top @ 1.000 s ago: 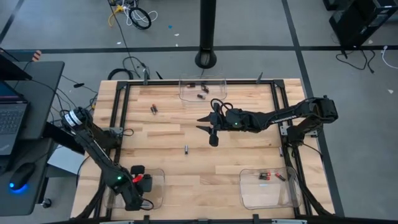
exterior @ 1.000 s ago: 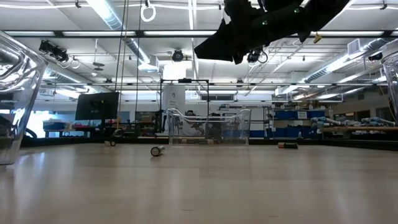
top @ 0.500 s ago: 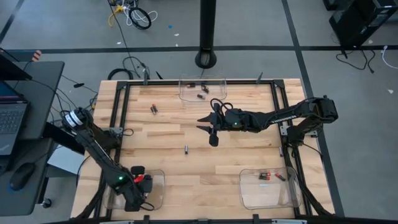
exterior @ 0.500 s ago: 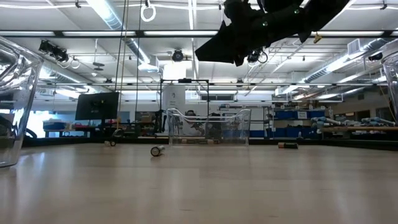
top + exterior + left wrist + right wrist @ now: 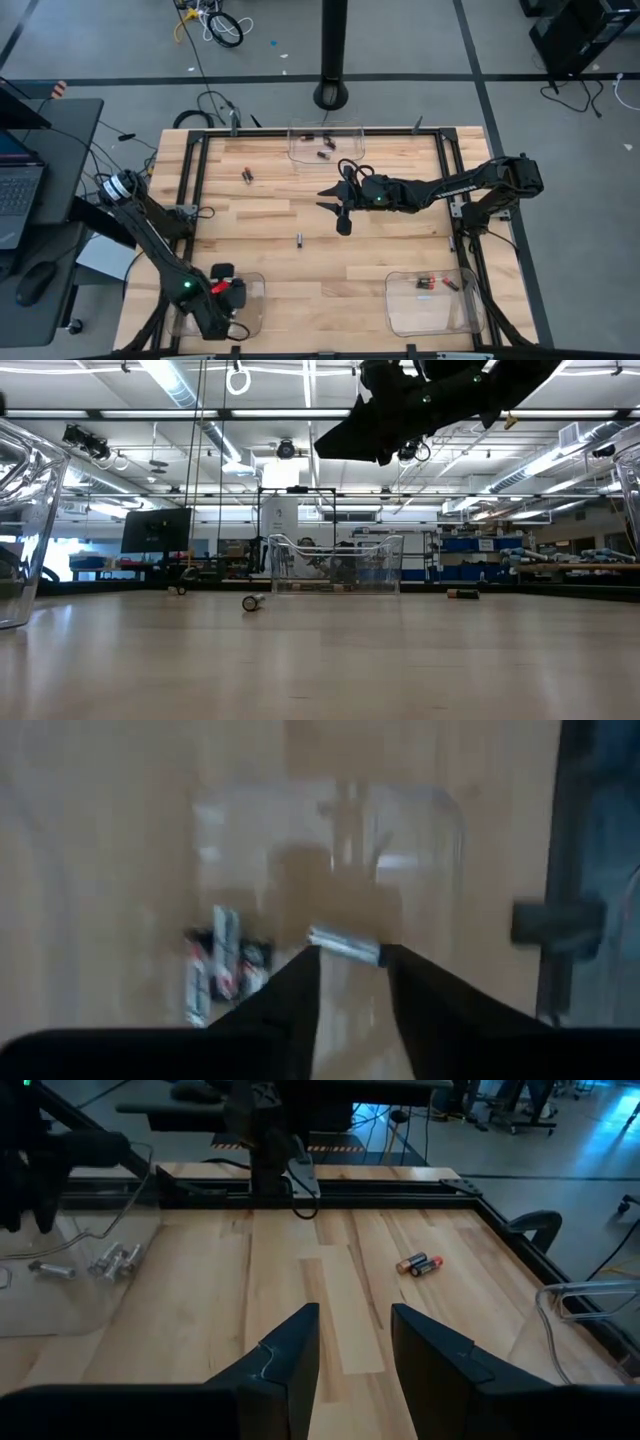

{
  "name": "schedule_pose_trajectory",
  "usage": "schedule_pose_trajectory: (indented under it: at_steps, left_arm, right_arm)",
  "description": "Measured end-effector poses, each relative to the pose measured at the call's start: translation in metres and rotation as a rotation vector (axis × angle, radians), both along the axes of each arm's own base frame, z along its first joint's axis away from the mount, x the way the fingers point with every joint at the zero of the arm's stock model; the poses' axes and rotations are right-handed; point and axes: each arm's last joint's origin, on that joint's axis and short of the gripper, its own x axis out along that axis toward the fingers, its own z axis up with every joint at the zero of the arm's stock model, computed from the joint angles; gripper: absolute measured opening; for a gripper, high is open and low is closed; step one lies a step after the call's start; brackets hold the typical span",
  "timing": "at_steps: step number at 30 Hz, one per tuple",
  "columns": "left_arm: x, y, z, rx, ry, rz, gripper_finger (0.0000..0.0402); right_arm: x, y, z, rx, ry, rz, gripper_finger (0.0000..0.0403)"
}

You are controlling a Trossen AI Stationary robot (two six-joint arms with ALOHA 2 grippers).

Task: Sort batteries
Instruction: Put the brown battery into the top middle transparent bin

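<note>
My left gripper (image 5: 352,958) hangs open, pointing down over the clear near-left bin (image 5: 250,300). A silvery battery (image 5: 345,945) lies in that bin just past the fingertips, apart from them as far as the blurred view shows, beside other cells (image 5: 222,965). My right gripper (image 5: 355,1330) waits open and empty above the table's middle (image 5: 322,199). Loose on the wood lie a silvery battery (image 5: 299,239) at the centre and a black pair (image 5: 419,1264) toward the far left.
A clear bin (image 5: 325,143) holding dark cells stands at the far edge. Another (image 5: 430,310) at the near right holds black-and-red cells (image 5: 435,284). A black frame (image 5: 195,180) borders the table. The wood between the bins is bare apart from the loose cells.
My left gripper has risen a little above the near-left bin. My right arm has kept still.
</note>
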Motion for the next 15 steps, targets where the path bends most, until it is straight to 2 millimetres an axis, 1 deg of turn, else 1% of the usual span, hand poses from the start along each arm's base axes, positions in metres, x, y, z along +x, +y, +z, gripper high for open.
schedule_pose_trajectory:
  at_steps: [6,7,11,15]
  left_arm:
    - [-0.007,0.022,0.023,0.055,-0.239,0.014,0.0021]
    - [-0.01,0.027,0.025,0.065,-0.28,0.017,0.0012]
    - [-0.015,0.045,0.028,0.036,-0.407,0.015,0.0011]
    - [-0.016,0.064,0.02,-0.001,-0.518,0.0,0.0007]
  right_arm:
    - [0.0,0.0,-0.001,0.002,0.01,-0.002,0.0133]
    - [0.0,0.0,-0.001,0.002,0.01,-0.002,0.0133]
    - [0.0,0.0,-0.001,0.003,0.015,-0.003,0.0134]
    - [0.0,0.0,-0.001,0.022,0.011,-0.009,0.0132]
